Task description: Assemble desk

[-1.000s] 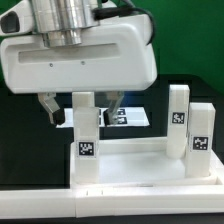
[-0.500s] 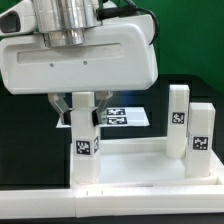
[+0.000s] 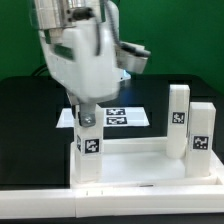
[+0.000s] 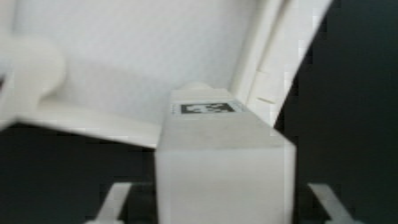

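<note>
The white desk top lies flat at the front of the table, and it also shows in the wrist view. Two tagged legs stand upright at its exterior-view right end, one behind and one in front. A third tagged leg stands at the front left corner; in the wrist view it fills the space between my fingers. My gripper comes down over this leg's upper end and is shut on it, its hand turned sideways. The fourth leg shows at the left edge of the wrist view.
The marker board lies on the black table behind the desk top. The big white robot hand hides the back left of the scene. A green wall stands behind.
The fingers stood wide on either side of the front left leg, then closed in on it. The hand has since twisted about its vertical axis, and the leg's tag has shifted slightly.
</note>
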Robot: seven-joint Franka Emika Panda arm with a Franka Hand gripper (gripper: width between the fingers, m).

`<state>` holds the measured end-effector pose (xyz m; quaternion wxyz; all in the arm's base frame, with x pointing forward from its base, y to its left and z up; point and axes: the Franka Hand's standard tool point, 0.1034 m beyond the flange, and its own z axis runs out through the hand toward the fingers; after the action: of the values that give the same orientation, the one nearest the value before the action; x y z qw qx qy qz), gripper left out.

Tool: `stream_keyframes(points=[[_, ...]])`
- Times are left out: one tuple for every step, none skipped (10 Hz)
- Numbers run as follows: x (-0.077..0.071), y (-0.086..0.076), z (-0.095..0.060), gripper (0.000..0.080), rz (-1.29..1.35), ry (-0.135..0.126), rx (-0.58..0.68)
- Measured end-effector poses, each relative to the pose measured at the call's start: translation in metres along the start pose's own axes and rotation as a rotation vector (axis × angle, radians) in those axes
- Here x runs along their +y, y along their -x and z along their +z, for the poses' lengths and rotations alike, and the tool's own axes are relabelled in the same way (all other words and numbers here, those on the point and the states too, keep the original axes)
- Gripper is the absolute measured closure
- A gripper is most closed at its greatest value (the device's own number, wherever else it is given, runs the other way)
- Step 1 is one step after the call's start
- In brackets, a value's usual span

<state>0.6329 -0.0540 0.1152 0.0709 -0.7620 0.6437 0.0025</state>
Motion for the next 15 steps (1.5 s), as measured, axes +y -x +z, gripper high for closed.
stream_keyframes(points=[[0.000, 0.002, 0.000, 0.0511, 0.032, 0.001, 0.000], [-0.001, 0.002, 0.000, 0.0511, 0.083, 0.000, -0.001], [-0.001, 0.002, 0.000, 0.0511, 0.166, -0.001, -0.001], [0.000, 0.002, 0.000, 0.0511, 0.248, -0.001, -0.006], [0.000, 0.000, -0.001, 0.0511, 0.484, -0.008, -0.016], [0.000, -0.001, 0.001, 0.0511, 0.555, -0.019, -0.018], [0.000, -0.001, 0.001, 0.0511, 0.533, -0.019, -0.018], [0.000, -0.001, 0.001, 0.0511, 0.516, -0.019, -0.019], [0.000, 0.001, 0.002, 0.0426, 0.460, -0.016, -0.013], [-0.002, 0.006, 0.004, 0.0254, 0.218, -0.009, 0.007], [-0.004, 0.012, 0.006, 0.0254, 0.017, -0.011, 0.006], [-0.002, 0.016, 0.007, 0.0171, -0.131, 0.002, -0.007], [-0.003, 0.014, 0.007, 0.0154, -0.139, -0.002, -0.005], [-0.003, 0.014, 0.007, 0.0154, -0.229, 0.000, -0.002], [-0.003, 0.014, 0.007, 0.0154, -0.278, 0.000, -0.002]])
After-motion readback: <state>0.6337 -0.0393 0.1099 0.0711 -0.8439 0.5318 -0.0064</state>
